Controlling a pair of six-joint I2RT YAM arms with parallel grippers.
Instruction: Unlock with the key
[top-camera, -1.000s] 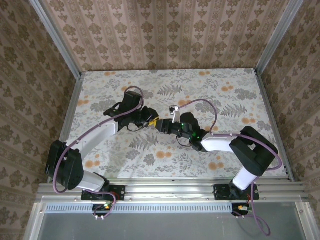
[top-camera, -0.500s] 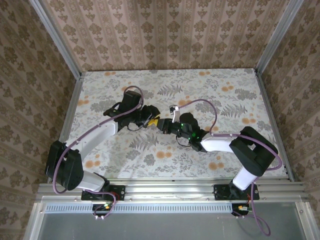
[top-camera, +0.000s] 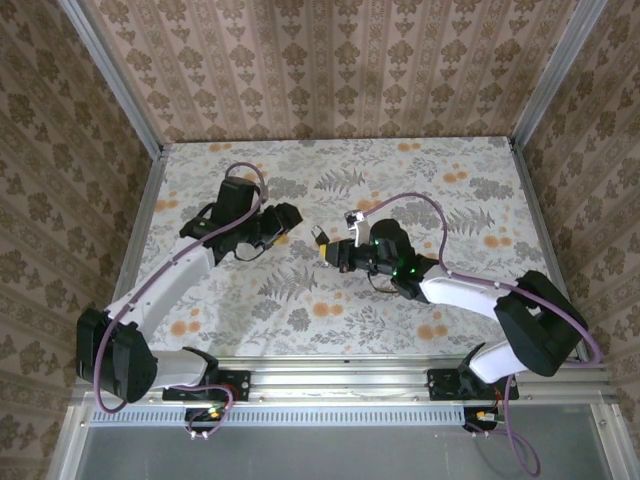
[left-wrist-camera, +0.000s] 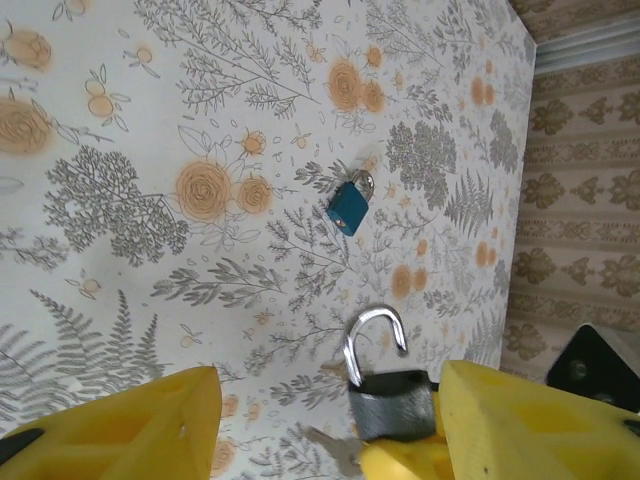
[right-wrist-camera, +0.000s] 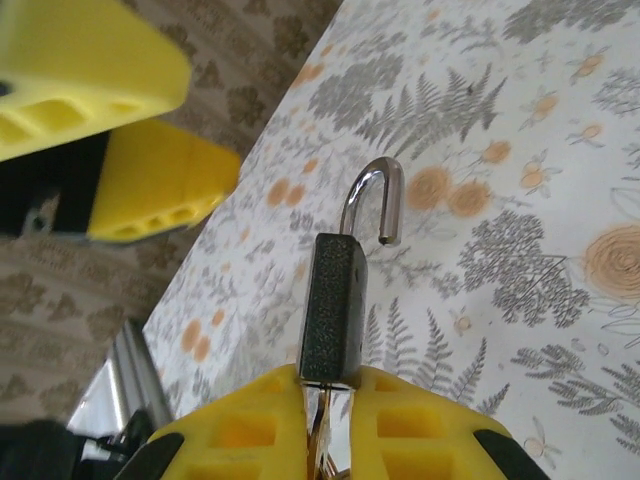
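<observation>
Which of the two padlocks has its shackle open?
The dark grey padlock clamped in the right gripper: one shackle end hangs free. The small blue padlock lies on the table, shackle apparently closed.

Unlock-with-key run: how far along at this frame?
Done: the dark grey padlock has its silver shackle swung open. In hand: right gripper is clamped on its base, where a metal sliver, likely the key, sticks out; left gripper is open, apart. Left: nothing obvious; the small blue padlock lies untouched.
</observation>
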